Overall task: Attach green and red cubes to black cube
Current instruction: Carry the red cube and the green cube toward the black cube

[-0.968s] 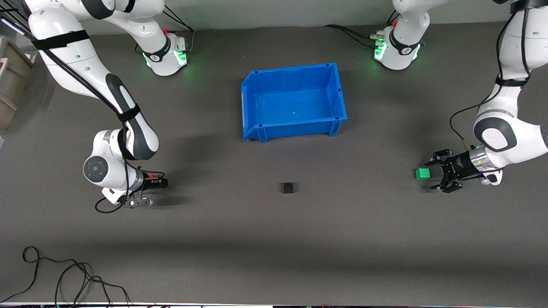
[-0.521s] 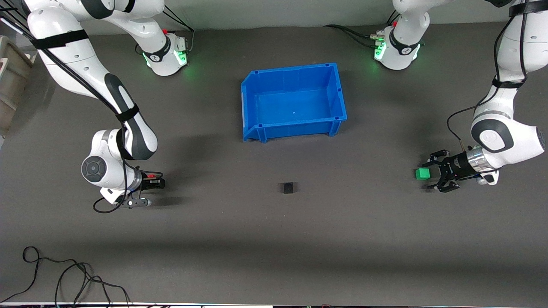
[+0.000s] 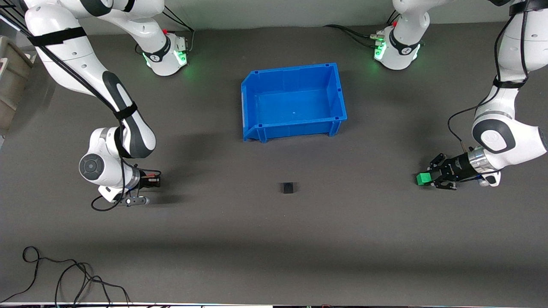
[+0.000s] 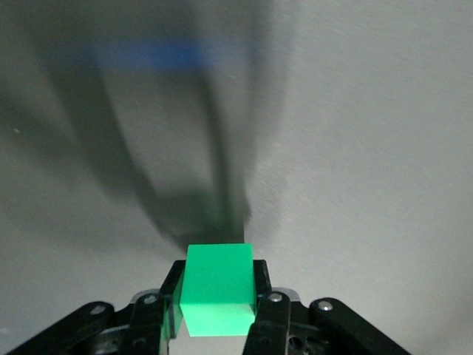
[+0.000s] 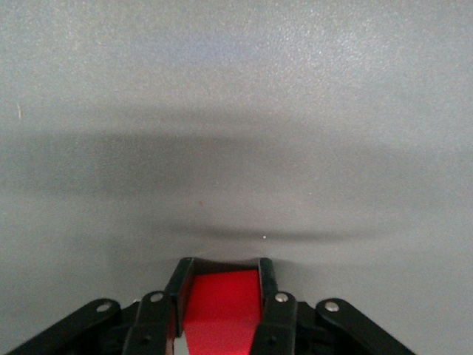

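The black cube (image 3: 287,187) sits alone on the table's middle, nearer to the front camera than the blue bin. My left gripper (image 3: 429,179) is low at the left arm's end of the table, shut on the green cube (image 3: 424,179). In the left wrist view the green cube (image 4: 218,288) fills the gap between the fingers of the left gripper (image 4: 218,268). My right gripper (image 3: 155,182) is low at the right arm's end of the table. In the right wrist view the right gripper (image 5: 222,268) is shut on the red cube (image 5: 222,310).
An open blue bin (image 3: 291,68) stands at the table's middle, toward the robot bases. A beige box (image 3: 10,81) is at the right arm's end of the table. A black cable (image 3: 64,278) lies near the table's front edge.
The left gripper's fingers have closed onto the green cube, which shifted slightly. The right gripper has closed on the red cube.
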Robot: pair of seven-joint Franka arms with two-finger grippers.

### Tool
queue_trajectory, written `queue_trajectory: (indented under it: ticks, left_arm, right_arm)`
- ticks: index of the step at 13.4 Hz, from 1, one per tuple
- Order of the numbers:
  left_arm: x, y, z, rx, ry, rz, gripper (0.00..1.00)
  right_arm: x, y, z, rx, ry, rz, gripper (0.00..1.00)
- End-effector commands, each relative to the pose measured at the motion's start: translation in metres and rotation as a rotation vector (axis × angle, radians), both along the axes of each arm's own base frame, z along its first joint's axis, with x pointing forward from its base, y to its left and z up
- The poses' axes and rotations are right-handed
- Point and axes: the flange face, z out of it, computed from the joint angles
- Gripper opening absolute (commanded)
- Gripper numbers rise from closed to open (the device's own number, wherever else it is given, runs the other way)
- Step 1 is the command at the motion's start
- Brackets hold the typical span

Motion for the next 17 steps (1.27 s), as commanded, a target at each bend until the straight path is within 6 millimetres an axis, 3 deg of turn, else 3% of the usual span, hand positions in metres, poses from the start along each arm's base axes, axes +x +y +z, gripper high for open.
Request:
queue_trajectory:
  ticks: [1, 3, 5, 8, 10, 11, 13, 15, 17]
  left_arm:
    - [0.023, -0.014, 0.033, -0.027, -0.014, -0.009, 0.18]
    - [0.048, -0.042, 0.052, -0.062, 0.006, -0.013, 0.18]
    - [0.061, -0.094, 0.059, -0.07, 0.034, -0.027, 0.15]
    - [0.069, -0.191, 0.052, -0.079, 0.033, -0.12, 0.11]
    - [0.075, -0.254, 0.044, -0.07, 0.068, -0.072, 0.11]
    - [0.077, -0.285, 0.04, -0.065, 0.084, -0.044, 0.11]
    - [0.076, -0.345, 0.032, -0.064, 0.094, -0.052, 0.08]
    - [0.068, -0.389, 0.024, -0.057, 0.078, -0.101, 0.08]
    - [0.059, -0.414, 0.012, -0.034, 0.062, -0.088, 0.08]
  right_arm:
    - [-0.005, -0.002, 0.006, -0.004, -0.005, 0.02, 0.0]
    - [-0.001, -0.007, 0.016, 0.002, -0.021, -0.021, 0.0]
    - [0.001, -0.013, 0.026, 0.092, -0.027, -0.157, 0.0]
    - [0.004, -0.01, 0.036, 0.236, -0.036, -0.35, 0.0]
    - [0.007, -0.005, 0.04, 0.281, -0.03, -0.512, 0.0]
    - [0.009, 0.007, 0.043, 0.298, -0.02, -0.59, 0.0]
    - [0.019, 0.064, 0.058, 0.294, -0.006, -0.76, 0.0]
    - [0.026, 0.112, 0.07, 0.289, 0.007, -0.896, 0.0]
    - [0.031, 0.141, 0.076, 0.278, 0.018, -1.012, 0.0]
